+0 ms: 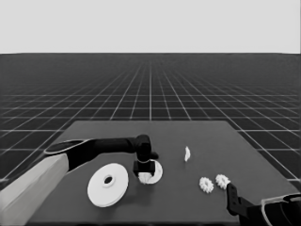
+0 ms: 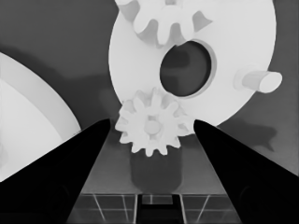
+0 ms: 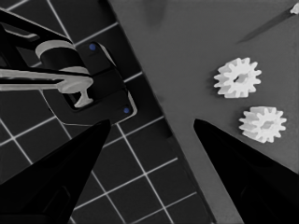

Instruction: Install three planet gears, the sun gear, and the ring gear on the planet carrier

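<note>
My left gripper [image 1: 143, 172] hangs over the smaller round part [image 1: 157, 170] in the middle of the table, its fingers open. In the left wrist view a planet gear [image 2: 150, 127] sits at the near rim of that part [image 2: 233, 42], between the spread fingers and touching neither. A second gear [image 2: 166, 21] sits on the part beyond its dark centre hole, and a bare peg [image 2: 259, 80] stands at one side. The larger round part [image 1: 108, 184] lies flat just left of the smaller one. Two more gears [image 1: 206, 184] [image 1: 222, 180] lie at the right, beside my parked right gripper [image 1: 230, 193], which is open.
A thin white piece [image 1: 187, 154] lies right of the smaller round part. The right wrist view shows the two loose gears [image 3: 237, 77] [image 3: 262, 123] near the table's corner, with dark machinery [image 3: 88, 88] over the floor grid past the edge.
</note>
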`<state>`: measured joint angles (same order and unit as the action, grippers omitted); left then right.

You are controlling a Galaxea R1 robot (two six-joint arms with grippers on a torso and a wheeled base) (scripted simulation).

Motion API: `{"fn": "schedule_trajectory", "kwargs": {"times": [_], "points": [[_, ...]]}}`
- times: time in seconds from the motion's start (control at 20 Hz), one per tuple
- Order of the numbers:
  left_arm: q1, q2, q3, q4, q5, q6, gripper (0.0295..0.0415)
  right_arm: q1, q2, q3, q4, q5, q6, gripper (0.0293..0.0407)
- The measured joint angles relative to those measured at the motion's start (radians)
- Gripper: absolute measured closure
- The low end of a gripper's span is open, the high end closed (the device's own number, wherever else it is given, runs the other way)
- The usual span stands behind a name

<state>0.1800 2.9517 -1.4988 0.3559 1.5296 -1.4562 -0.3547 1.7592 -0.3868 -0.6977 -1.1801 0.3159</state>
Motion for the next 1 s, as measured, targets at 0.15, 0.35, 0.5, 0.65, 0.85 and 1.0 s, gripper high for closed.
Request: {"fn": "schedule_trajectory", "kwargs": {"times": [0.15, 0.35, 0.5, 0.65, 0.85, 1.0], "points": [[-0.059, -0.013, 0.053, -0.063, 0.022, -0.036, 0.0326, 0.0, 0.0, 0.0, 0.0, 0.0, 0.0, 0.0315], [-0.157, -0.019, 0.095, -0.154, 0.033, -0.068, 0.0326, 0.0, 0.0, 0.0, 0.0, 0.0, 0.0, 0.0315], [-0.167, -0.019, 0.097, -0.165, 0.033, -0.069, 0.0326, 0.0, 0.0, 0.0, 0.0, 0.0, 0.0, 0.0315], [-0.274, -0.286, 0.467, -0.117, -0.324, 0.414, 0.0303, 0.0, 0.0, 0.0, 0.0, 0.0, 0.0, 0.0315], [-0.494, -1.094, 1.007, -0.054, -0.79, 1.625, 0.0322, 0.0, 0.0, 0.0, 0.0, 0.0, 0.0, 0.0315], [-0.516, -1.177, 1.066, -0.048, -0.84, 1.77, 0.0326, 0.0, 0.0, 0.0, 0.0, 0.0, 0.0, 0.0315]]}}
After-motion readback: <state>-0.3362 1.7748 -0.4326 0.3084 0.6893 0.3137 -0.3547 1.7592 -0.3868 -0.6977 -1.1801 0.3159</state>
